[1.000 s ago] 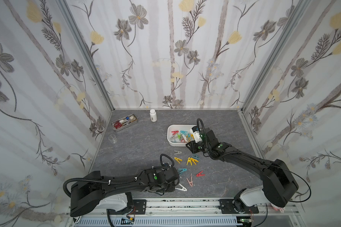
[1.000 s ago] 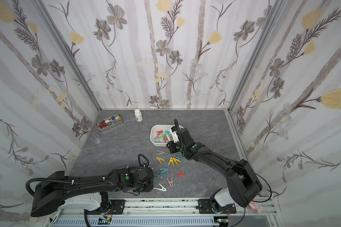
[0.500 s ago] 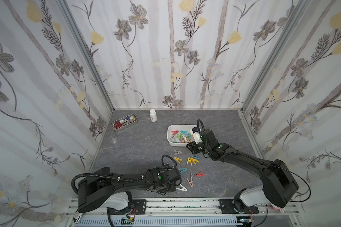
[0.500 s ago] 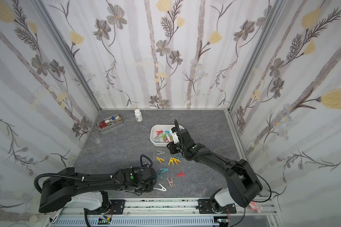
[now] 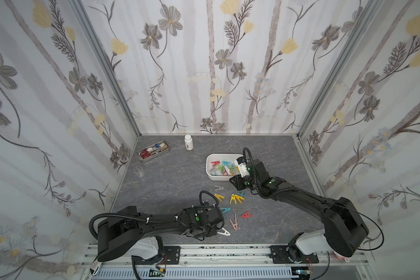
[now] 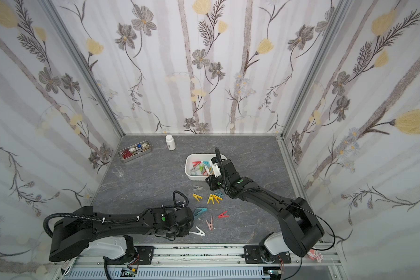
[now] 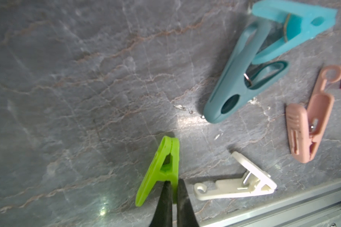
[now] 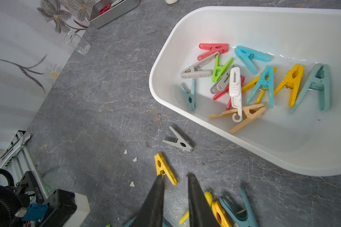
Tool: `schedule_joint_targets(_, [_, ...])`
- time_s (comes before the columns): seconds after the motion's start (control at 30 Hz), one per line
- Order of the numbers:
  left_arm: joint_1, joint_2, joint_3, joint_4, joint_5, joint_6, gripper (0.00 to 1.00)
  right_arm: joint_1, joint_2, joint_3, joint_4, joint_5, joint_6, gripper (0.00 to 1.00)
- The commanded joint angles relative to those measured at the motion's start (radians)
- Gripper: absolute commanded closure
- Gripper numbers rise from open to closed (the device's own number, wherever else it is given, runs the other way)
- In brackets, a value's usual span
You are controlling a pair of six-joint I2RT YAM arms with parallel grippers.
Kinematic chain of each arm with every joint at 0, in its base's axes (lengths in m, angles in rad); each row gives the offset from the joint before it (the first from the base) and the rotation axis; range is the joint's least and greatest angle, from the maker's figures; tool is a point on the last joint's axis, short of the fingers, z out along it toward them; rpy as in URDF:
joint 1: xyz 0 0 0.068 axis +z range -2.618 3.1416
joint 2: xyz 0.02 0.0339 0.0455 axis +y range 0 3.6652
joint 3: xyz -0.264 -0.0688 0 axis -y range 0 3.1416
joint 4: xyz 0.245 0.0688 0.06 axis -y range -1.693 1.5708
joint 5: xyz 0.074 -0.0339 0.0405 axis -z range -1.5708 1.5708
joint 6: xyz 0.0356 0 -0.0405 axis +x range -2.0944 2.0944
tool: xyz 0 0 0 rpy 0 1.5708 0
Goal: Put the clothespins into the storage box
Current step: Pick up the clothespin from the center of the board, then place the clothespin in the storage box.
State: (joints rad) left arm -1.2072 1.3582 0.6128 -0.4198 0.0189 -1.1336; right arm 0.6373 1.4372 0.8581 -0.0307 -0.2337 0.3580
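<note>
Left gripper (image 5: pixel 212 230) sits low by the front edge of the table (image 5: pixel 170 174) in both top views, its tips hidden under the wrist. A white clothespin (image 6: pixel 198 231) lies just beside it. The right gripper (image 5: pixel 235 181) hangs next to the near wall of the storage box (image 5: pixel 207 167), which holds a heap of clothespins (image 5: pixel 222 167).

In the left wrist view, the fingertips (image 7: pixel 166 196) are clenched on one leg of a green clothespin (image 7: pixel 159 173). Its long axis runs straight ahead of them, with the closed nose pointing away.

In the right wrist view, the fingers (image 8: pixel 156 196) stand slightly apart with nothing between them. A yellow clothespin (image 8: pixel 165 169) lies slantwise on the table just ahead of one tip, and the box is farther ahead.
</note>
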Motion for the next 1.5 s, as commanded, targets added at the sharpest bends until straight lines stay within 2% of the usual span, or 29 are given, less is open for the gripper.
schedule_joint_targets(0.0, [0.010,-0.018,-0.003,-0.010,-0.026,-0.013,0.96,-0.001,-0.010,-0.002,0.020,-0.007,0.001,0.76])
schedule_joint_targets(0.13, [0.057,-0.060,-0.010,0.034,0.035,0.028,0.96,0.000,-0.019,-0.012,0.024,-0.005,-0.001,0.76])
schedule_joint_targets(0.37, [0.278,-0.123,0.119,-0.034,0.049,0.233,0.96,-0.001,-0.032,-0.031,0.027,-0.009,0.006,0.76])
schedule_joint_targets(0.47, [0.380,-0.105,0.187,0.008,0.081,0.319,0.96,0.000,-0.033,-0.027,0.015,-0.009,0.008,0.77])
schedule_joint_targets(0.6, [0.476,-0.002,0.288,0.111,0.144,0.387,0.96,0.000,-0.049,-0.024,-0.025,-0.003,0.010,0.77])
schedule_joint_targets(0.9, [0.578,0.316,0.620,0.165,0.156,0.520,0.96,0.006,-0.175,-0.097,-0.102,0.026,0.055,0.76])
schedule_joint_targets(1.0, [0.596,0.406,0.691,0.167,0.161,0.551,0.96,0.010,-0.229,-0.171,-0.132,0.038,0.075,0.76])
schedule_joint_targets(1.2, [0.614,0.576,0.870,0.122,0.201,0.606,0.95,0.015,-0.296,-0.200,-0.208,0.074,0.074,0.75])
schedule_joint_targets(1.3, [0.614,0.610,0.892,0.118,0.198,0.603,0.91,0.016,-0.320,-0.214,-0.214,0.079,0.080,0.74])
schedule_joint_targets(1.47, [0.614,0.622,0.882,0.132,0.191,0.595,0.79,0.019,-0.329,-0.233,-0.193,0.068,0.090,0.74])
